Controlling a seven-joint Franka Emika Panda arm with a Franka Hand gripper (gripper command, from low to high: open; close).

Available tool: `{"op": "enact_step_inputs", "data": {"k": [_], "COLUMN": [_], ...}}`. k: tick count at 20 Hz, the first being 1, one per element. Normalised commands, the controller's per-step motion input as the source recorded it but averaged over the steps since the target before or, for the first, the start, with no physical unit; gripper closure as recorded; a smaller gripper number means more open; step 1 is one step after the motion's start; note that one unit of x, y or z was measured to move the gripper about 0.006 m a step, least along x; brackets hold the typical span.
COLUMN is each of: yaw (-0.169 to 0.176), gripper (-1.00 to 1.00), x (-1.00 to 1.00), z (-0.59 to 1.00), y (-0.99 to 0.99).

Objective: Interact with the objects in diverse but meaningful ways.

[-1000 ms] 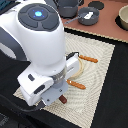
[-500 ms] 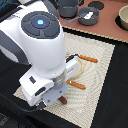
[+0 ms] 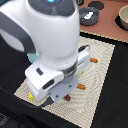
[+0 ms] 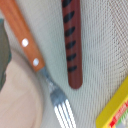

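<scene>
The dark brown striped sausage (image 4: 70, 42) lies on the woven cream placemat (image 3: 97, 62), just beside the orange-handled metal fork (image 4: 40, 70); a yellow rectangular box (image 4: 116, 112) sits near; the tan round plate (image 4: 15, 97) borders the fork; the gripper's fingers are apart.

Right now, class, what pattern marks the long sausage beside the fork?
Reddish-brown sausage with dark crosswise stripes; clearest in the wrist view.

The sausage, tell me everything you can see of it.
In the wrist view the sausage is a long reddish-brown rod with dark grill stripes across it and one rounded end showing; the other end runs out of frame. It looks like smooth plastic, lies flat on the woven mat, beside the fork, not touching it.
</scene>
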Motion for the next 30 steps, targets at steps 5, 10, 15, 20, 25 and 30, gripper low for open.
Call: {"op": "enact_step_inputs", "data": {"k": [5,10,15,20,25,30], "yaw": [0.0,0.002,0.0,0.0,0.016,0.057], "gripper": [-1.0,-1.0,-1.0,-1.0,-1.0,-1.0], "x": [-0.98,-1.0,-1.0,-1.0,-0.99,-0.98], "z": [0.01,-0.03,-0.14,-0.16,-0.13,-0.3], "y": [0.53,0.47,0.51,0.51,0.54,0.36]}}
